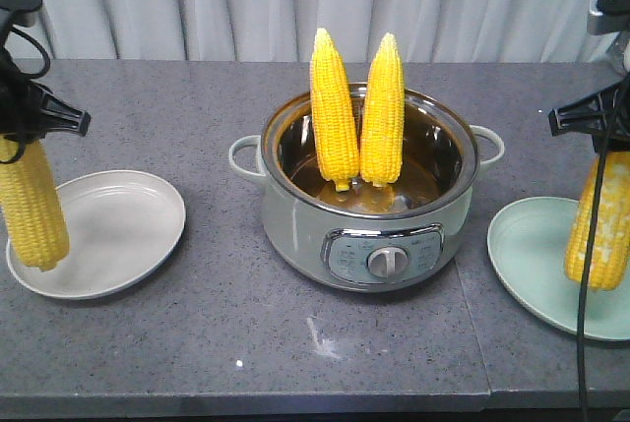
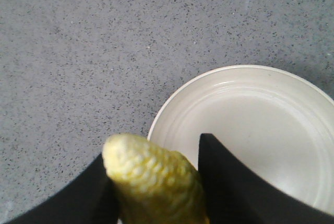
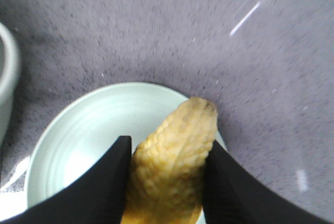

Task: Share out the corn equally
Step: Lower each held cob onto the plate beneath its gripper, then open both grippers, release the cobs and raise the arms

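Two yellow corn cobs [image 1: 333, 112] [image 1: 383, 112] stand upright, tips up, leaning inside the steel pot [image 1: 295, 215] at the table's centre. My left gripper [image 1: 30, 135] [image 2: 154, 182] is shut on a third cob [image 1: 34, 211] [image 2: 151, 174], which hangs vertically over the left edge of the white plate [image 1: 128, 235] [image 2: 261, 119]. On the other side my right gripper [image 1: 600, 139] [image 3: 167, 177] is shut on a fourth cob [image 1: 598, 225] [image 3: 175, 148] that hangs above the right part of the pale green plate [image 1: 527, 255] [image 3: 88, 130]. Both plates are bare.
The pot has two side handles [image 1: 246, 156] [image 1: 489, 142] and a front control knob [image 1: 387, 263]; its rim [image 3: 6, 78] shows at the left of the right wrist view. A black cable [image 1: 588, 324] hangs past the green plate. Grey curtains close the back.
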You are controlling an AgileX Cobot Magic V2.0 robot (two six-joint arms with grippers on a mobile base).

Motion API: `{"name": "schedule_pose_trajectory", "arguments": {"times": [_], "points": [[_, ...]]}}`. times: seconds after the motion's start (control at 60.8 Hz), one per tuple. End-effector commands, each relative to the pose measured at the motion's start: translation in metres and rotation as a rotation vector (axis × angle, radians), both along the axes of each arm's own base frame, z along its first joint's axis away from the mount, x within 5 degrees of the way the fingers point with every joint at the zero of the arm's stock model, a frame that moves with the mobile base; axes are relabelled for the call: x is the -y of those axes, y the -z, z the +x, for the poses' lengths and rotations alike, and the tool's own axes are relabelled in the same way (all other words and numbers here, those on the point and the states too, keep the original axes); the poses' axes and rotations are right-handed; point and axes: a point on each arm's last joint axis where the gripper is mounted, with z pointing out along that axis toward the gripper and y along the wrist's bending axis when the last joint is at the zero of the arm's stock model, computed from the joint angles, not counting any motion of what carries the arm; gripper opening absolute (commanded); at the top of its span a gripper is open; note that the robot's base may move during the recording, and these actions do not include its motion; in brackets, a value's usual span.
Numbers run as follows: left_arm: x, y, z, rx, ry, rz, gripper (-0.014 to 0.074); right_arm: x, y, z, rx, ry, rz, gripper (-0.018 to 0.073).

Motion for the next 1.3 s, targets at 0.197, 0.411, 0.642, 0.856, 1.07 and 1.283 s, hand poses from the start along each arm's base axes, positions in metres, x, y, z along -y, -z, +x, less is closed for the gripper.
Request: {"name": "schedule_pose_trajectory", "arguments": {"times": [0.197,0.411,0.642,0.856,1.07,1.283], "points": [[0.003,-0.001,0.015,0.076,0.014,-0.011,-0.0008,0.02,0.019,0.019,-0.046,-0.044,0.079,0.0006],[0.005,0.014,0.023,0.033,0.014,-0.003,-0.0006,0.02,0.036,0.029,-0.108,-0.075,0.072,0.0045],[0.005,0.022,0.028,0.008,0.014,0.002,0.0036,0.018,0.038,0.03,-0.118,-0.106,0.079,0.0295],[0.006,0.023,0.028,0.006,0.013,-0.006,0.0203,0.019,0.037,0.03,-0.111,-0.093,0.082,0.0561],[0.007,0.023,0.028,0.0,0.008,-0.026,0.0394,0.019,0.037,0.03,-0.11,-0.083,0.08,0.0603],[0.007,0.024,0.026,-0.018,0.0,-0.025,0.0468,0.021,0.037,0.03,-0.108,-0.072,0.064,0.0578]]}}
